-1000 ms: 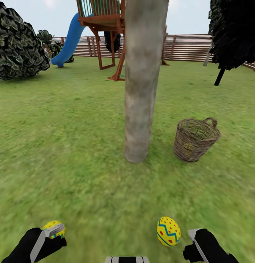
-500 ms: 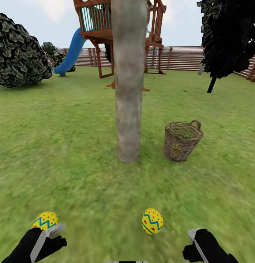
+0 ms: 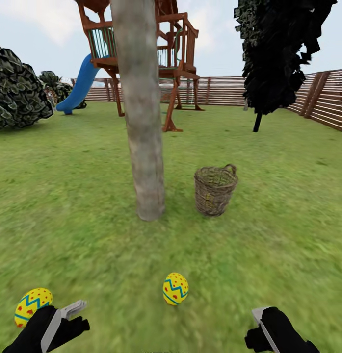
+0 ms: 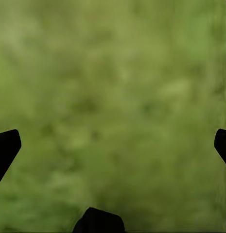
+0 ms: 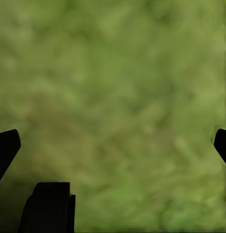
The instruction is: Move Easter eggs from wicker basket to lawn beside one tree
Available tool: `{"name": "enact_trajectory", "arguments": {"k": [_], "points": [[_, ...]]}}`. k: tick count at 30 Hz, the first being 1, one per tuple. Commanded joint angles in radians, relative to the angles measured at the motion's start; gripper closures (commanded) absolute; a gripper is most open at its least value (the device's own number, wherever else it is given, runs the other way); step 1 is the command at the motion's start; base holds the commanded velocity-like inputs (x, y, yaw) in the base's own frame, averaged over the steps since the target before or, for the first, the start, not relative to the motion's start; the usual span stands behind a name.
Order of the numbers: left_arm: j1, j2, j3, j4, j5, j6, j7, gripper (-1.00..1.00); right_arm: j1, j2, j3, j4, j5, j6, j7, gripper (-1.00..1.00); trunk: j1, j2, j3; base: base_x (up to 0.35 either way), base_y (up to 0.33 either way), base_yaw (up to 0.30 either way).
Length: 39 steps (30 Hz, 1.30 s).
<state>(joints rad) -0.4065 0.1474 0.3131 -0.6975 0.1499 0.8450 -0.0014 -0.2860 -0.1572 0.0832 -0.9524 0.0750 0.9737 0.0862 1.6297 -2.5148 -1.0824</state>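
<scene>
Two yellow zigzag-painted eggs (image 3: pixel 175 289) (image 3: pixel 32 306) lying on green grass (image 3: pixel 82 235), short of grey-brown trunk (image 3: pixel 144 147); brown woven basket (image 3: pixel 215 190) just beside it, contents possibly hidden. Both grippers (image 4: pixel 113 145) (image 5: pixel 113 145) spread, empty. Risk: eggs judged too distant.

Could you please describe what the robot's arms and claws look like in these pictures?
In the head view, the left claw and right claw end matte black, rounded arms, each carrying a flat light-grey finger plate. In the wrist views the fingertips show as plain black wedges. No cables or markings are visible.
</scene>
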Motion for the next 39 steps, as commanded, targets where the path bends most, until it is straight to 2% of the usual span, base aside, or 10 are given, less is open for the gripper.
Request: {"name": "enact_trajectory", "arguments": {"k": [1, 8, 31, 39], "points": [[0.0, 0.0, 0.003, -0.002, 0.003, 0.006, 0.0, -1.0, -0.001, -0.001, 0.003, 0.0, 0.008, 0.003, 0.009, -1.0, -0.001, 0.0, 0.003, -0.162, -0.269, -0.297], [0.0, 0.0, 0.002, -0.002, 0.003, 0.006, 0.0, -1.0, -0.001, -0.002, 0.001, -0.001, 0.008, 0.005, 0.009, -1.0, -0.004, 0.002, 0.03, -0.15, -0.269, -0.258], [0.0, -0.002, 0.001, -0.002, 0.003, 0.006, 0.0, -1.0, -0.001, -0.002, 0.001, 0.0, 0.007, 0.007, 0.009, -1.0, -0.014, 0.007, 0.118, -0.143, -0.268, -0.013], [0.0, -0.001, 0.007, 0.002, 0.005, 0.005, 0.002, -1.0, -0.001, -0.002, 0.001, 0.0, 0.005, 0.007, 0.009, -1.0, -0.018, 0.009, 0.143, -0.013, -0.066, -0.233]]}}
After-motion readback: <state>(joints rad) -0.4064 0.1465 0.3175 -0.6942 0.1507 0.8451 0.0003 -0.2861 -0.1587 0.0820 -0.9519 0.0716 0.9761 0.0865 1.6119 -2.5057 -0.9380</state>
